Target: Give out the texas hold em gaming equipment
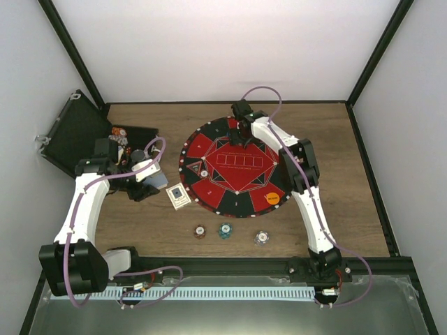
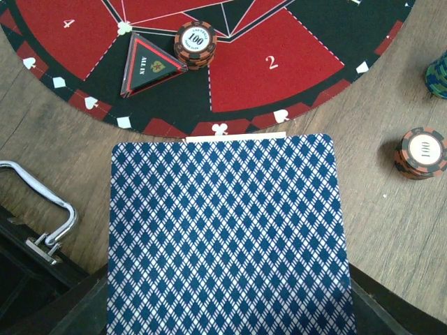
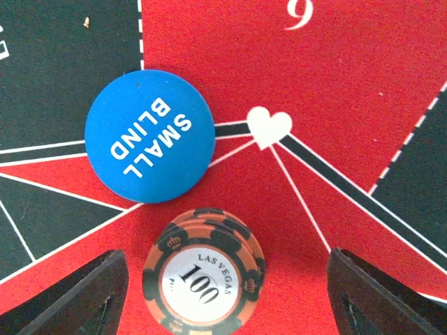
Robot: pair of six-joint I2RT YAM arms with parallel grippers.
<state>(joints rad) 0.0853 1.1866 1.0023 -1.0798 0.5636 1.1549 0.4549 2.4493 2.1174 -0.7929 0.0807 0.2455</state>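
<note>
My left gripper (image 1: 151,179) hovers left of the mat, shut on playing cards (image 2: 227,230) with blue diamond backs. These fill the lower left wrist view and hide the fingers. A white-and-blue card pack (image 1: 179,196) lies on the wood beside it. My right gripper (image 1: 244,131) is at the mat's far side, open. An orange "100" chip stack (image 3: 204,276) stands on the red felt between its fingers (image 3: 77,296), touching neither. A blue "SMALL BLIND" disc (image 3: 149,135) lies just beyond it.
The round red-and-black mat (image 1: 209,143) carries an "ALL IN" triangle (image 2: 150,64), another 100 chip stack (image 2: 195,43) and an orange disc (image 1: 272,197). Three chip stacks (image 1: 225,230) stand on the wood in front. The open black case (image 1: 73,132) with chips sits far left.
</note>
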